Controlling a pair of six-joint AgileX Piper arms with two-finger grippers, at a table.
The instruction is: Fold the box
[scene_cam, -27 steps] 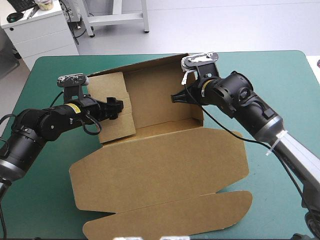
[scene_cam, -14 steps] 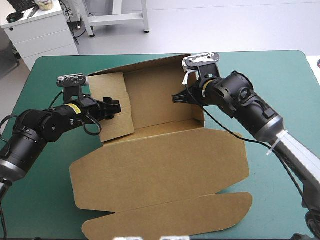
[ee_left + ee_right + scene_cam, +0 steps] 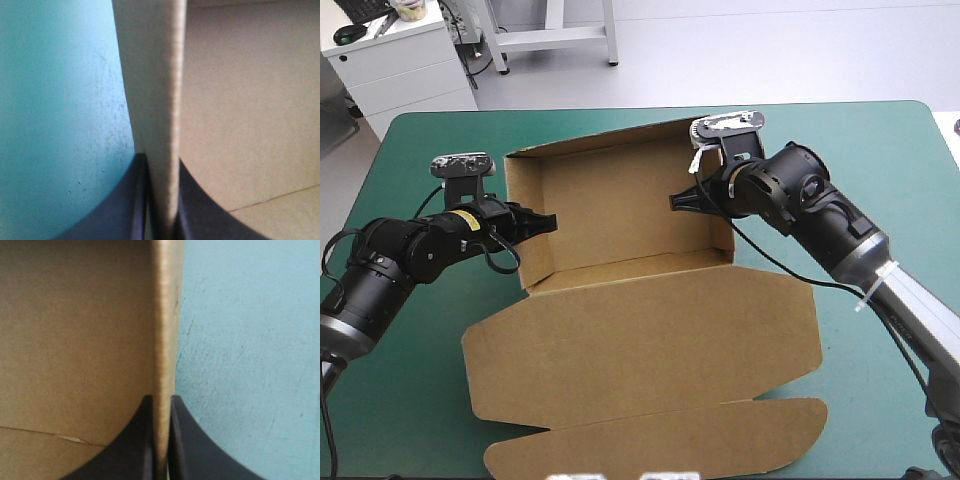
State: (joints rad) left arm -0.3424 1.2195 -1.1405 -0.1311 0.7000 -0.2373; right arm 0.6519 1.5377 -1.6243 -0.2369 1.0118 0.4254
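Two brown box (image 3: 620, 195) walls: left claw (image 3: 546, 220), right claw (image 3: 676, 203).

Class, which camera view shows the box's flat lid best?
The high view: the box's whole lid lies flat before the tray. The wrist views show tray walls instead, each a side wall pinched by the left hand or right hand.

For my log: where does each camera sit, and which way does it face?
High view: above and behind the robot, facing forward and down at table and box; both arms show.
Left wrist view: above that wrist, along the left gripper, shut on a box wall.
Right wrist view: likewise, right gripper.
Shared: each wrist view sees its wall edge-on.
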